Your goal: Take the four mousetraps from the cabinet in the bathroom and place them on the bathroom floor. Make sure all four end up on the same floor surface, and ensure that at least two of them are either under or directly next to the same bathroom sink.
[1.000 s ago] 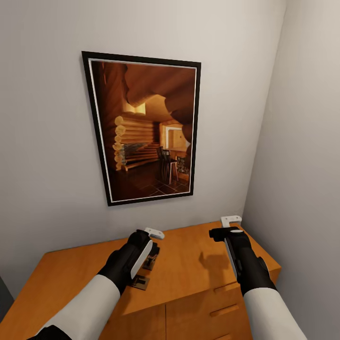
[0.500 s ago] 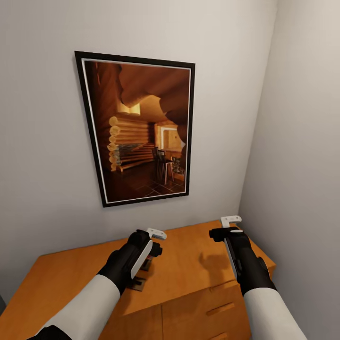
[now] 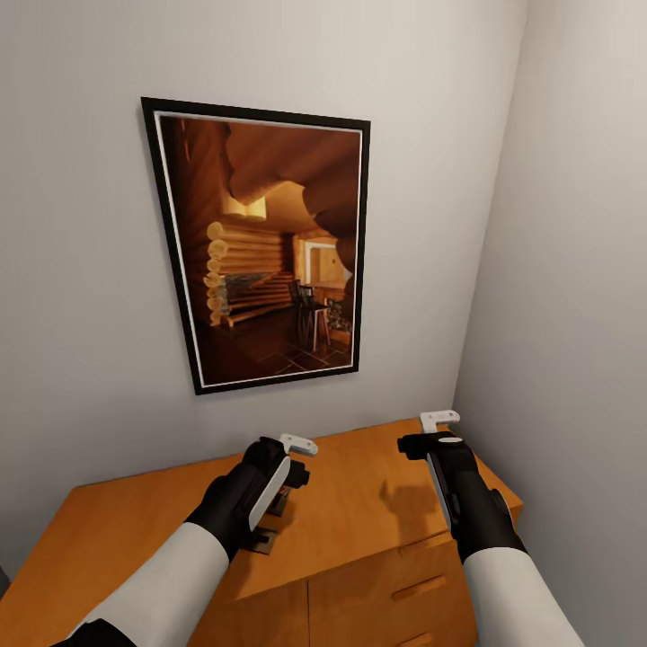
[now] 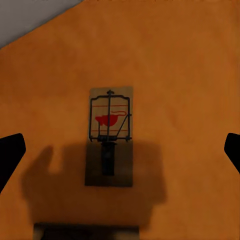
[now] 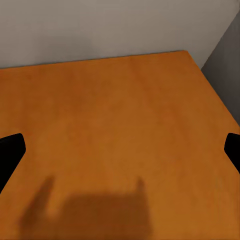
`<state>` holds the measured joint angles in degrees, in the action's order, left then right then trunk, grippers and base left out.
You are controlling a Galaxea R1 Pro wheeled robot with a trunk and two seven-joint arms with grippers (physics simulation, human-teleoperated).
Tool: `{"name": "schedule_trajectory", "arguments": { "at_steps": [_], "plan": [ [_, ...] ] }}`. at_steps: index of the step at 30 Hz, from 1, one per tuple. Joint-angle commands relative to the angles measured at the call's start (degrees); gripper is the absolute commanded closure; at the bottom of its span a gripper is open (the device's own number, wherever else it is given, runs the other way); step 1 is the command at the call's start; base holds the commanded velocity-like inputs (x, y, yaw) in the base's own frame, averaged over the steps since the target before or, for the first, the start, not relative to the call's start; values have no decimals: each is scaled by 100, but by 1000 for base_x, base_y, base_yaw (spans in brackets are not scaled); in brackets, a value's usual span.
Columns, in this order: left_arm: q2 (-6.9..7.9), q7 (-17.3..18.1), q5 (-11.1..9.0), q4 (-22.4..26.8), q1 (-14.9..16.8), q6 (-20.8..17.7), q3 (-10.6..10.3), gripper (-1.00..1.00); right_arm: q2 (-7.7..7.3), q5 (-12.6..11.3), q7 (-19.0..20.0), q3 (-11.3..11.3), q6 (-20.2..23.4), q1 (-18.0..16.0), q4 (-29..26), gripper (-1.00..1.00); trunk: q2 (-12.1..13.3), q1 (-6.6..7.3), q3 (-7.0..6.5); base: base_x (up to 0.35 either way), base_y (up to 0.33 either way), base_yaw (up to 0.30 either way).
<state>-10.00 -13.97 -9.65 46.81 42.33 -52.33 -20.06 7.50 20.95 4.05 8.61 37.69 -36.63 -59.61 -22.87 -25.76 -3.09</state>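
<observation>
Above cabinet (image 3: 359, 503) | left hand (image 4: 120, 150) spread wide over mousetrap (image 4: 110, 135) | right hand (image 5: 120, 150) spread, empty

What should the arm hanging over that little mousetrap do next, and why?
Probably lower the left gripper straight down onto the mousetrap. Its fingers are spread wide and the trap lies flat on the cabinet top, centred between them with nothing gripped yet. The right gripper hovers open over bare wood.
</observation>
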Motion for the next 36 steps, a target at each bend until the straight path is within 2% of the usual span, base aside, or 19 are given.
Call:
{"name": "schedule_trajectory", "arguments": {
  "at_steps": [1, 36],
  "plan": [
    [0, -53, -58, 3, 1, -16, -7, -100, 6, 57, 43, 17, 20, -2, -6, -100, -5, -2, 3, 0, 0, -2],
    [0, -123, -44, 4, 2, -14, 4, -100, 6, 55, 43, 18, 28, -2, -6, -100, -5, -2, 3, 33, 0, 0]
  ]
}}
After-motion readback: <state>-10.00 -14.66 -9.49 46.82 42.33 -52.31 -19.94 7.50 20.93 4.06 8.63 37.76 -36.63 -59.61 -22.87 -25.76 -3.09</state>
